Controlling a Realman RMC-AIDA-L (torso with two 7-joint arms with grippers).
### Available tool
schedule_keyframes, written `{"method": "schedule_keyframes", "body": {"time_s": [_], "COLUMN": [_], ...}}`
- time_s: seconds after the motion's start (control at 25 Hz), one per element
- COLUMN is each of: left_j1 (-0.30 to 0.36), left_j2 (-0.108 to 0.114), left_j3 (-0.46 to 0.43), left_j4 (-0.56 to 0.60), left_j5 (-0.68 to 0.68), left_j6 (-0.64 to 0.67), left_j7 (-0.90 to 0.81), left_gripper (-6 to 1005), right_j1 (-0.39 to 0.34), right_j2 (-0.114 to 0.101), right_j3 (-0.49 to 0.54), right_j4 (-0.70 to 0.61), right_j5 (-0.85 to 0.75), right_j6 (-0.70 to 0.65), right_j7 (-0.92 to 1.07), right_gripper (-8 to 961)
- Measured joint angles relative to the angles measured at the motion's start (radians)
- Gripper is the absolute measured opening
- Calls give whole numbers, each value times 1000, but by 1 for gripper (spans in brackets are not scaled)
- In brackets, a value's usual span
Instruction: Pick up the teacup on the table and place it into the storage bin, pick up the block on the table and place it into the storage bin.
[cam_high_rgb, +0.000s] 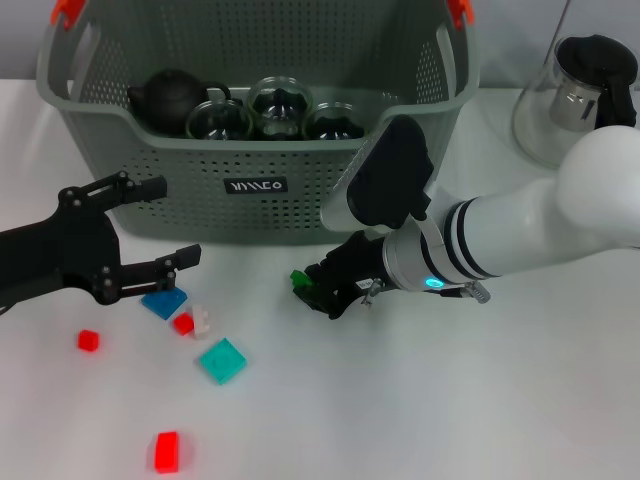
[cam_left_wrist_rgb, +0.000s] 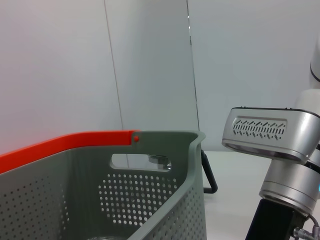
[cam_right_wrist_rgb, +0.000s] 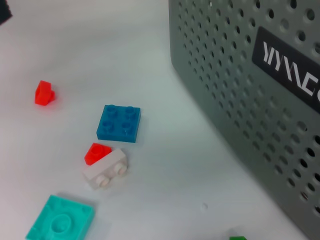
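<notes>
Right gripper (cam_high_rgb: 318, 292) low on white surface (cam_high_rgb: 420, 400), jaws closing around green block (cam_high_rgb: 299, 279), mostly hidden.
Left gripper (cam_high_rgb: 170, 225) jaws wide before storage bin (cam_high_rgb: 260, 200).

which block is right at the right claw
The small green block, at the tip of the right claw. The red, blue, white and teal blocks all lie farther toward the robot's left.

The large grey-green perforated plastic storage bin (cam_high_rgb: 260, 190) walls off the table's far edge, with a clear glass jug with a black lid (cam_high_rgb: 580, 95) beside it at the far right corner. In front of the bin, scattered small plastic blocks (cam_high_rgb: 190, 325) clutter the left part; the near right stretch of white table (cam_high_rgb: 480, 400) lies open.
</notes>
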Motion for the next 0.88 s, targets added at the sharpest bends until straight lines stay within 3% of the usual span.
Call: {"method": "schedule_keyframes", "body": {"time_s": [0.88], "left_j1": [0], "left_j2": [0], "left_j3": [-2], "left_j4": [1], "left_j5": [0], "left_j6": [4], "left_j7": [0], "left_gripper": [847], "right_j1": [-10], "right_j2": [-14], "right_j3": [20], "right_j4": [-32], "right_j5": [4], "right_j6": [-57], "right_j7": [9], "right_gripper": [168]}}
